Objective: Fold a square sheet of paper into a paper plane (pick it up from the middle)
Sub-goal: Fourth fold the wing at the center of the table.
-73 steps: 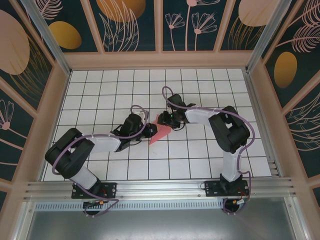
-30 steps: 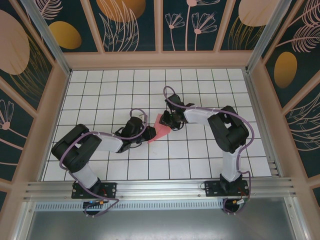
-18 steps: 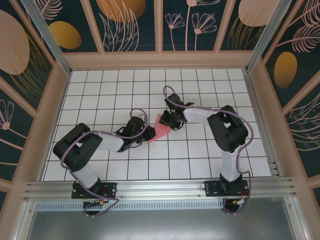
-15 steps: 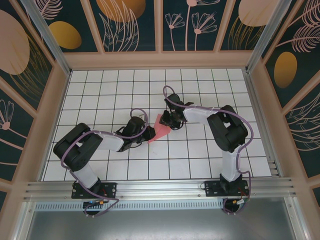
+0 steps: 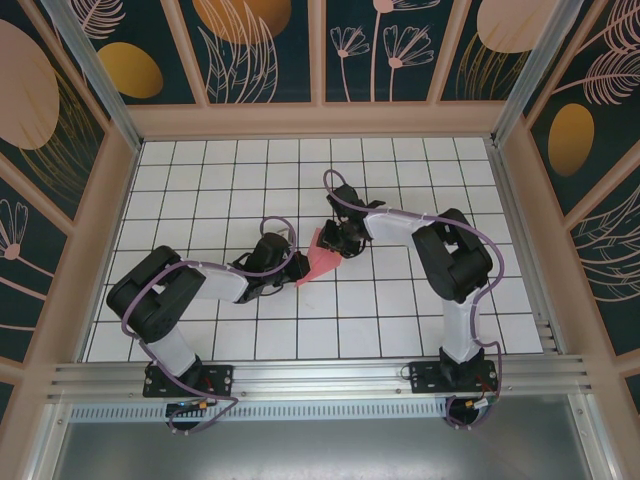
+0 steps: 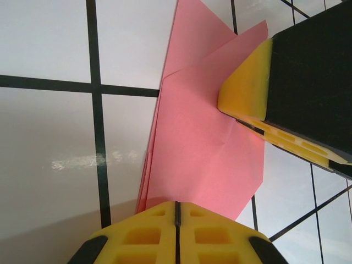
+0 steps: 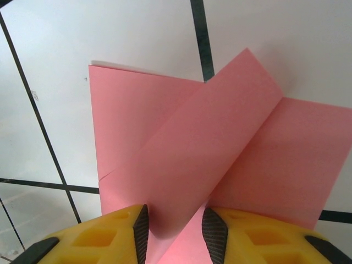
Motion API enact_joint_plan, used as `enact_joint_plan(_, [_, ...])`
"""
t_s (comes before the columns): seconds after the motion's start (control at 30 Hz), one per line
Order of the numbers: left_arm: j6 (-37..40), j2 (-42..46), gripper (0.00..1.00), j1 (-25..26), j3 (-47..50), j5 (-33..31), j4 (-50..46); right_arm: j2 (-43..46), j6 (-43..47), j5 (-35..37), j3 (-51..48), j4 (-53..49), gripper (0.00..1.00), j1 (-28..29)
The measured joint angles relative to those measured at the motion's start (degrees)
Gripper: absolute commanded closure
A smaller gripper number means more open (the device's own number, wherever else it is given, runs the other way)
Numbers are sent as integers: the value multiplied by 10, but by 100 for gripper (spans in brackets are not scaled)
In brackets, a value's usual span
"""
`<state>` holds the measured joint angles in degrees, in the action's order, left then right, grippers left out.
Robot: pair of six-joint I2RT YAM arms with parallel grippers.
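The pink-red square sheet of paper lies on the tiled floor mid-table, folded into a layered wedge with its point toward the near left. My left gripper is shut, and its tips press down on the near end of the paper. My right gripper stands over the far end. Its jaws are apart with a curled, raised flap of the paper standing between the pads. One right finger rests on the sheet in the left wrist view.
The floor is white tiles with black grid lines, walled by a wooden frame at the back and sides. An aluminium rail runs along the near edge by the arm bases.
The left arm has moved in to the paper's near end and its jaws have closed. The right gripper shifted slightly left and its jaws closed a little around the raised flap.
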<state>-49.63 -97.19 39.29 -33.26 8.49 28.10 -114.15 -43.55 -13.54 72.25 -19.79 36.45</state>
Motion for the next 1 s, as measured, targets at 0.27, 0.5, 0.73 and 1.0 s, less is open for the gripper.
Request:
enact_joint_plan(0.27, [0,0,91,0,-1,-2,-7,-6,12,-3,9,-10,59,0])
enact_joint_plan(0.5, [0,-10,91,0,-5,-1,-9,-9,13,-2,12,-16,61,-1])
enact_joint_plan(0.73, [0,-11,91,0,-8,0,-13,-10,13,-4,12,-16,61,-1])
enact_joint_plan(1.0, [0,-11,91,0,-11,0,-18,-12,13,-4,12,-17,61,-1])
